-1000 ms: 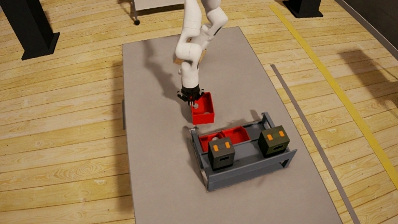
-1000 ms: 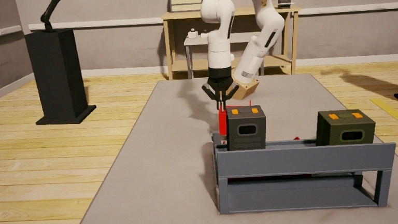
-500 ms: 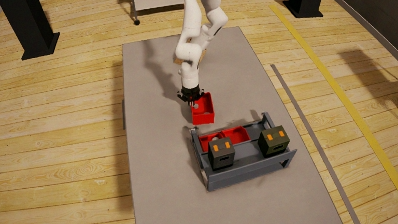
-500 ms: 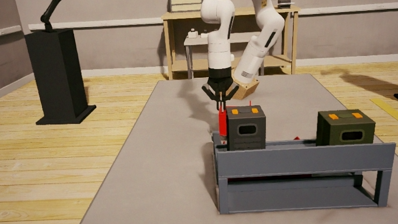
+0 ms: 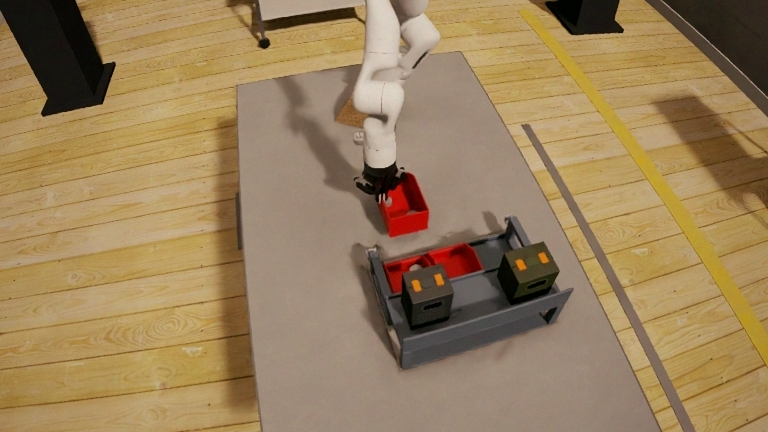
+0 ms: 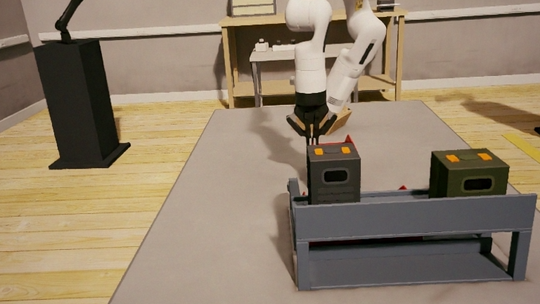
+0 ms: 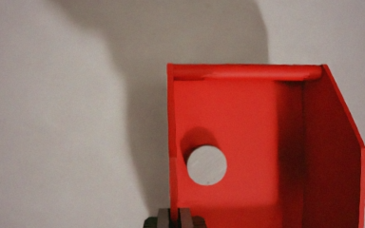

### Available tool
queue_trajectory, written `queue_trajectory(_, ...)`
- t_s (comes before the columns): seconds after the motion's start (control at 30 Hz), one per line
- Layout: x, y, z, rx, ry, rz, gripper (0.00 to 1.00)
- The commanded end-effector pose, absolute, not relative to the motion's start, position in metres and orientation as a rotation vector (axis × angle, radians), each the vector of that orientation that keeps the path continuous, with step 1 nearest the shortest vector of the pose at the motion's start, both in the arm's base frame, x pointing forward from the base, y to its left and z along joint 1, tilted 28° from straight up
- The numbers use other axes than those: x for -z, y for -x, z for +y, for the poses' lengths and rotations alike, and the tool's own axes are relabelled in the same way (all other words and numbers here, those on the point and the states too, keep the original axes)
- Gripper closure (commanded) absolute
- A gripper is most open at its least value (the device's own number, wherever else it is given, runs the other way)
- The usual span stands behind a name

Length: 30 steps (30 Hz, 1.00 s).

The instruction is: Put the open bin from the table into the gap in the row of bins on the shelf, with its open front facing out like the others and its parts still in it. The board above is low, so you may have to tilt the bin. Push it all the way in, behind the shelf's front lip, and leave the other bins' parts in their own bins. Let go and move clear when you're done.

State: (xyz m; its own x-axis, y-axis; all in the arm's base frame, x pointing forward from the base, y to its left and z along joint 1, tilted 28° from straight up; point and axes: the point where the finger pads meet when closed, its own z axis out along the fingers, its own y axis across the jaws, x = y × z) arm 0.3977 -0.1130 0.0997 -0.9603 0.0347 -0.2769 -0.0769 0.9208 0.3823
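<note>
The open red bin point(image 5: 408, 224) point(image 7: 247, 114) stands robot-side of the grey shelf point(image 5: 481, 342) point(image 6: 398, 221). In the exterior view a dark box hides most of it; whether its bottom touches the table is unclear. My gripper point(image 5: 382, 199) point(image 6: 312, 141) point(image 7: 175, 218) points down and is shut on the bin's left side wall. A grey round part point(image 7: 206, 164) lies inside; the top view also shows a second pale part point(image 5: 412, 212). Two red bins, a left one point(image 5: 390, 280) and a right one point(image 5: 458, 260), sit in the shelf's row. The gap point(image 5: 493, 250) is right of them.
A dark grey box point(image 5: 427, 297) point(image 6: 333, 177) and a green box point(image 5: 527, 274) point(image 6: 473, 173) stand on the shelf's upper board. The shelf's end posts rise at both sides of the row. The table point(image 5: 305, 314) point(image 6: 207, 221) extends around the shelf.
</note>
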Motion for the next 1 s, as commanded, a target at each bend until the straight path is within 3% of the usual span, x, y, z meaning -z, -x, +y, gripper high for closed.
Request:
queue_trajectory(0.0, -0.101, -0.398, -0.114, -0.568, 0.032, 2.799, 0.90)
queue_trajectory(0.97, -0.122, -0.396, -0.058, -0.568, 0.032, 2.799, 0.90)
